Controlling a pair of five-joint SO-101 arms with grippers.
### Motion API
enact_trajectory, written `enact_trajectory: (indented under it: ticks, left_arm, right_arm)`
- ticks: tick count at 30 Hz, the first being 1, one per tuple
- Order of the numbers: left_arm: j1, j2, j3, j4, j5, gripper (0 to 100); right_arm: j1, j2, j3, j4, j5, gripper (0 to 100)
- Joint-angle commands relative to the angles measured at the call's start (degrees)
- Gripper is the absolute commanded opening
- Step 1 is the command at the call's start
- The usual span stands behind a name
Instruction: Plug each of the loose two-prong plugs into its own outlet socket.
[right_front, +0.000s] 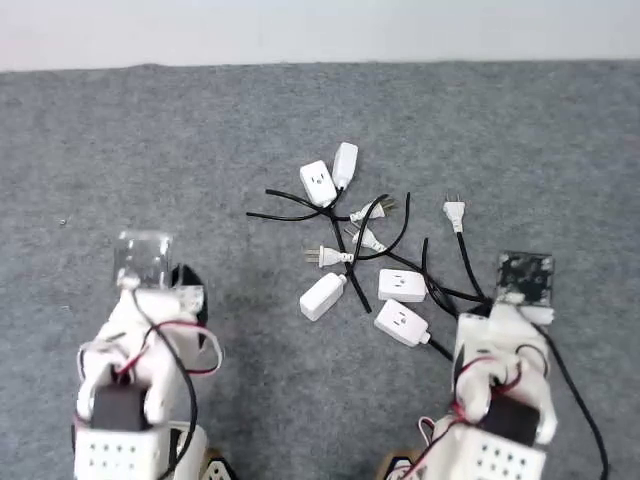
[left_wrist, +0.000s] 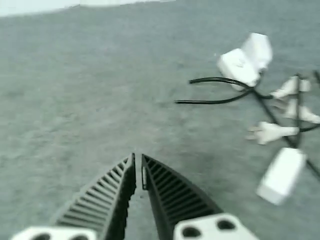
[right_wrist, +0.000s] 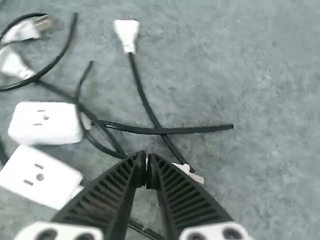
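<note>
Several white outlet sockets and two-prong plugs on black cords lie tangled mid-table. Two sockets (right_front: 318, 183) (right_front: 345, 165) lie at the far side, and three more (right_front: 322, 296) (right_front: 402, 285) (right_front: 402, 323) lie nearer. Loose plugs lie between them (right_front: 328, 256) (right_front: 372, 211) (right_front: 367, 238), and one plug (right_front: 454, 211) lies apart to the right. My left gripper (left_wrist: 138, 172) is shut and empty over bare carpet, left of the pile. My right gripper (right_wrist: 146, 167) is shut and empty above a black cord (right_wrist: 150, 130), beside two sockets (right_wrist: 45, 122) (right_wrist: 37, 175), with the separate plug (right_wrist: 126, 32) ahead.
Grey carpet (right_front: 130, 140) covers the table up to a pale wall at the back. Black cords (right_front: 285, 212) loop out from the pile toward the left and run under the right arm (right_front: 500, 370). The left arm (right_front: 140, 360) stands at the near left.
</note>
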Motion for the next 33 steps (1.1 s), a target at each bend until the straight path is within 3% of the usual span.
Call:
enact_trajectory:
  ticks: [1,5,8,14,18,23,33]
  left_arm:
    - [4.9,12.6,-9.2,-0.2,4.7,2]
    - [9.8,24.4,-11.7,-6.6,9.4,2]
    - [13.6,33.2,-11.8,-12.4,12.4,2]
    - [21.8,49.2,-12.7,-21.6,13.5,2]
    - [23.3,57.1,-15.8,-25.2,13.6,2]
    - [23.4,65.9,-20.2,-30.2,13.6,2]
    - [30.4,69.5,-23.3,-28.4,13.6,2]
  right_arm:
    - [3.2,14.7,-4.3,-8.0,-2.5,0.9]
    - [3.9,27.2,-3.6,-15.7,-2.5,0.9]
    - [6.0,32.3,-6.1,-15.9,-3.1,0.9]
    - [13.9,39.8,-9.5,-19.6,-3.4,0.9]
    - [18.9,44.4,-11.4,-20.3,-3.3,0.9]
    - [19.6,46.9,-11.9,-20.4,-3.0,1.0]
    - [19.6,46.9,-11.9,-20.7,-2.9,1.1]
